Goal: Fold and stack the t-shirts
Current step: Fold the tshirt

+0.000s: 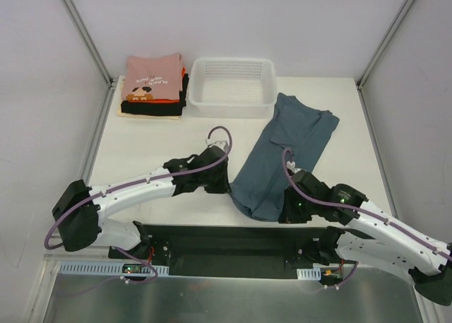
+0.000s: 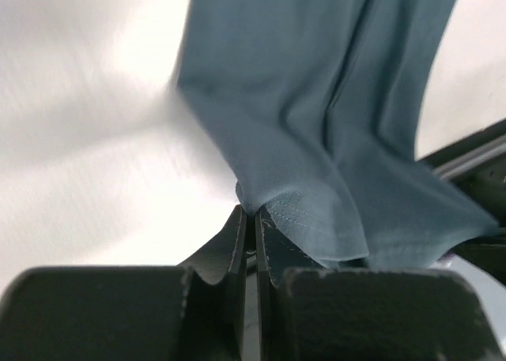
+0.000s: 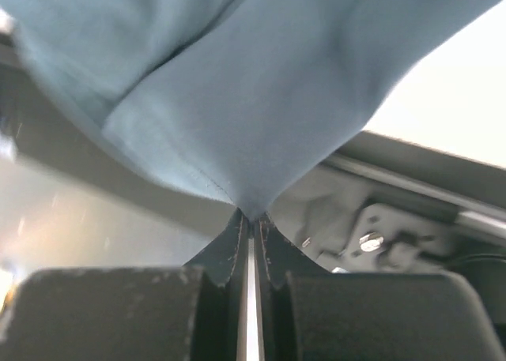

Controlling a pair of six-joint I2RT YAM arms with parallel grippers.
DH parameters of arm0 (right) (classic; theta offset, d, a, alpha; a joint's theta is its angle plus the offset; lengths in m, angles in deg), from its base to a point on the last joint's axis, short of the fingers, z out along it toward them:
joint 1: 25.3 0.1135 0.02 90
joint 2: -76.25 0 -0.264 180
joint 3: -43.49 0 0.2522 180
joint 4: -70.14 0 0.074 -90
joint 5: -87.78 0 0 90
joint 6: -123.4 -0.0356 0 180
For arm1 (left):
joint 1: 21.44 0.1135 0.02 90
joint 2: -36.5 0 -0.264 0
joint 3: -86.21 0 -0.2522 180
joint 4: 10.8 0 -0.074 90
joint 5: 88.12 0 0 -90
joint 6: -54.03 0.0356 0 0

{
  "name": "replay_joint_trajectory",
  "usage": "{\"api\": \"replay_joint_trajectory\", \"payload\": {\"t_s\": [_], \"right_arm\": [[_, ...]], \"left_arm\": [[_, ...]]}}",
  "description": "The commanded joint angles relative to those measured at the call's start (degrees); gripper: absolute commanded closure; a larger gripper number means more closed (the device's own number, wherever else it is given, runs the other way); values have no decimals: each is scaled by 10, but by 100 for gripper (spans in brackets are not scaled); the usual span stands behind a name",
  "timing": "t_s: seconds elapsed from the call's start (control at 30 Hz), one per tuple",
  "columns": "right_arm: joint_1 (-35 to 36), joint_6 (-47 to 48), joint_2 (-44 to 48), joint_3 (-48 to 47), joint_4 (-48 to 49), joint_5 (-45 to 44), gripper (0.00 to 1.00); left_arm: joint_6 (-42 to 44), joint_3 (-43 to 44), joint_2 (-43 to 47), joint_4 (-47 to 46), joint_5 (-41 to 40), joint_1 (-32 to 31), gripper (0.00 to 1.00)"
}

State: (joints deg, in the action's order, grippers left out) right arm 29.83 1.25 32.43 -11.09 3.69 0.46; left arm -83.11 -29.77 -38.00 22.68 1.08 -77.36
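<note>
I have both arms reaching in toward the middle of the table [image 1: 159, 136], each with a hold on the near end of the blue-grey t-shirt [image 1: 282, 153]. On the left wrist camera the left gripper [image 2: 253, 219] is pressed together on a stitched hem, with a small fold of cloth caught between the two dark fingers and the rest of the fabric running away from the camera in long folds. On the right wrist camera the right gripper [image 3: 251, 219] is pinching a point of the same cloth, which fans out above the fingertips and fills most of that view. From overhead, the shirt stretches on a slant. Its far end lies flat on the table just beside the right front corner of the white basket [image 1: 233, 86], with one sleeve spread out to the right. Its near end is gathered and narrower, sitting between the two grippers close to the black mounting plate [image 1: 233, 242] at the table's near edge. The left gripper is at the left side of that gathered end and the right gripper at the right side. I cannot tell from these views how far the near end is lifted off the surface. The stack of folded t-shirts [image 1: 152, 86] sits in the far left corner, just beside the basket, with a pink printed one on top, then orange-red, black and a cream layer at the bottom.
</note>
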Motion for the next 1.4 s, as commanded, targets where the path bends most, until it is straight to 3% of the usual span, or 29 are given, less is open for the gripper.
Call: {"api": "replay_joint_trajectory", "payload": {"t_s": [0.0, 0.2, 0.37, 0.73, 1.17, 1.37], "right_arm": [[-37, 33, -17, -44, -38, -131, 99], [-131, 77, -6, -62, -22, -167, 98], [-214, 167, -32, -91, 7, -141, 97], [-373, 240, -110, -122, 89, -98, 98], [-481, 291, -232, -140, 137, -34, 96], [-513, 267, -306, -146, 163, -32, 97]], "left_arm": [[64, 112, -79, -10, -70, 1, 100], [98, 236, -181, -10, -76, 24, 100], [117, 330, -245, -10, -34, 49, 100], [146, 489, -387, -9, 33, 93, 100], [165, 570, -483, -10, 38, 103, 98], [157, 603, -530, -10, 14, 102, 96]]}}
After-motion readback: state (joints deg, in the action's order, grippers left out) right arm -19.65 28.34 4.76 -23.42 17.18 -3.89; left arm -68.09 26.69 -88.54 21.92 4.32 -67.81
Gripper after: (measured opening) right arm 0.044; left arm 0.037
